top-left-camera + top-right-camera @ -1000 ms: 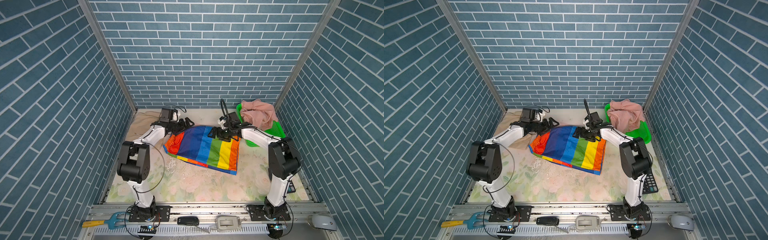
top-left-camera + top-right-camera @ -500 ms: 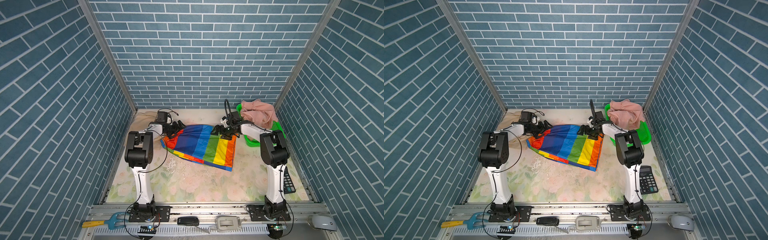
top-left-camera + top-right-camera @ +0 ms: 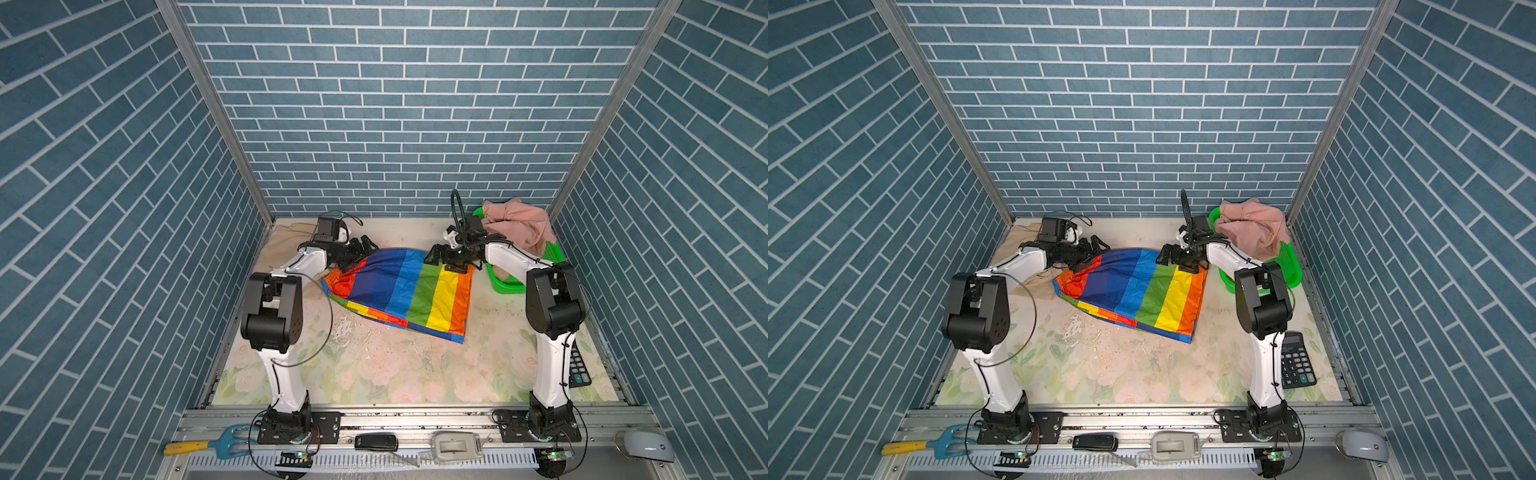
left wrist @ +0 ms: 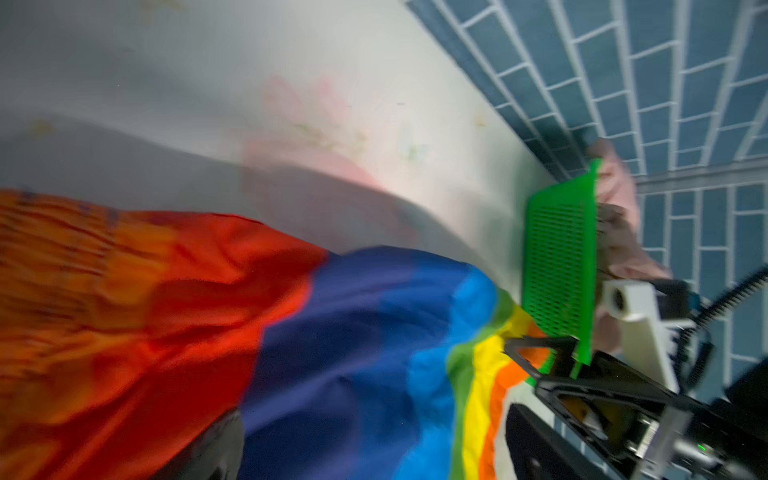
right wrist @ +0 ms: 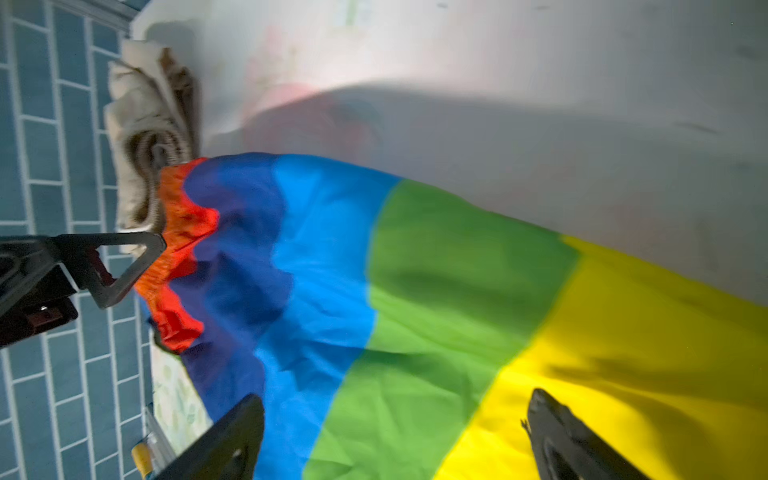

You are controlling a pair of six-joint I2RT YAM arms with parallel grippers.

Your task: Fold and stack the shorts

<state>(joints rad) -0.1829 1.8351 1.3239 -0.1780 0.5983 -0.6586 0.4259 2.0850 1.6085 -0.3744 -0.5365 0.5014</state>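
The rainbow-striped shorts (image 3: 399, 291) (image 3: 1133, 293) lie spread flat on the floral table in both top views. My left gripper (image 3: 365, 247) (image 4: 374, 449) stands open over their far left corner, by the red waistband. My right gripper (image 3: 434, 257) (image 5: 395, 436) stands open over the far right edge, with green and yellow stripes between its fingers (image 5: 232, 440). Neither pinches the cloth. The pink shorts (image 3: 519, 226) (image 3: 1252, 224) are heaped on the green basket. The beige shorts (image 3: 1017, 249) (image 5: 141, 124) lie folded at the back left, partly under my left arm.
The green mesh basket (image 3: 505, 282) (image 4: 557, 257) stands at the back right against the brick wall. A black calculator (image 3: 1296, 359) lies by the right arm's base. A yellow-handled tool (image 3: 199, 444) and small devices sit on the front rail.
Both arms changed posture while the open grippers stayed at the far edge of the rainbow shorts. The shorts slid slightly towards the back wall.
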